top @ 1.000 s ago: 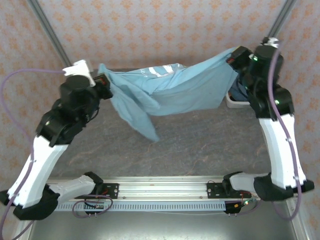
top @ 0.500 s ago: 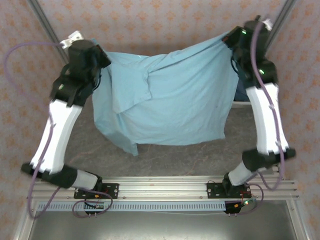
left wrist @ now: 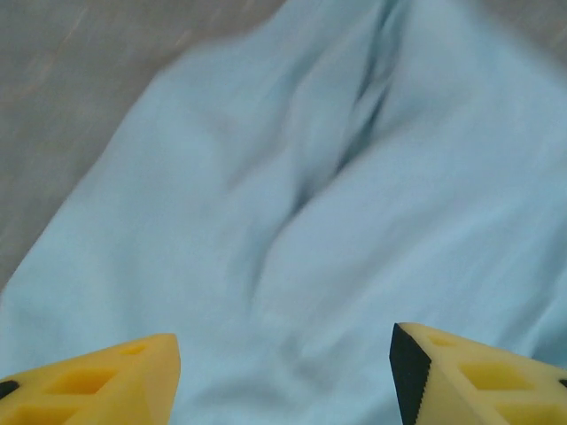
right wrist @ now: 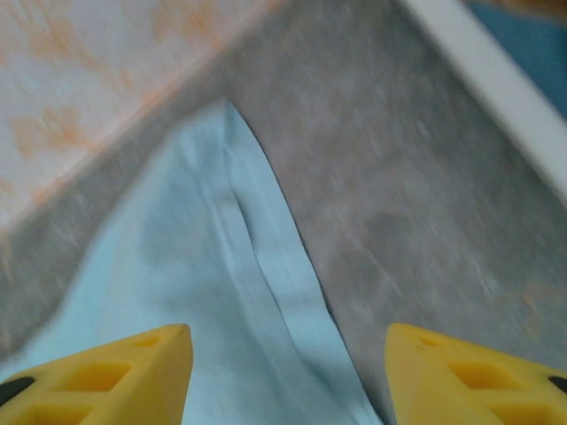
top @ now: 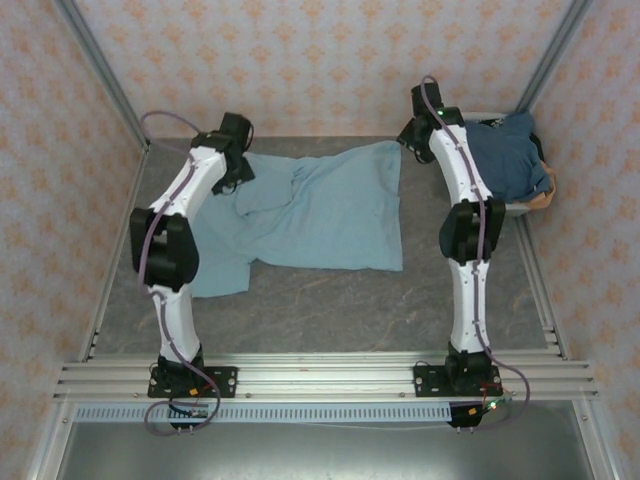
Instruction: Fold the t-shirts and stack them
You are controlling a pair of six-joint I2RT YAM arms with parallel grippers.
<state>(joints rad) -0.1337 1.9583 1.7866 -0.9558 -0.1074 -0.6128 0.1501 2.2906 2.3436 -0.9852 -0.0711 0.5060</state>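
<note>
Left gripper (left wrist: 283,359): jaws apart, nothing between. Light tee (top: 320,215) lies flat just under tips, wrinkled ahead of them.
Right gripper (right wrist: 288,354): jaws apart, empty, over tee corner.
Beyond right gripper: dark tee (top: 505,160) in basket (top: 520,208).
Risk: cloth beside left gripper seems doubled over (view blurred). Folding now would trap crease and make stack crooked.

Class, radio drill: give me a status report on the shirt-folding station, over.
Both open: left gripper, right gripper, over far edge of light-blue shirt. Shirt flat on table, left side rumpled. Basket with dark shirt far right, apart.
</note>
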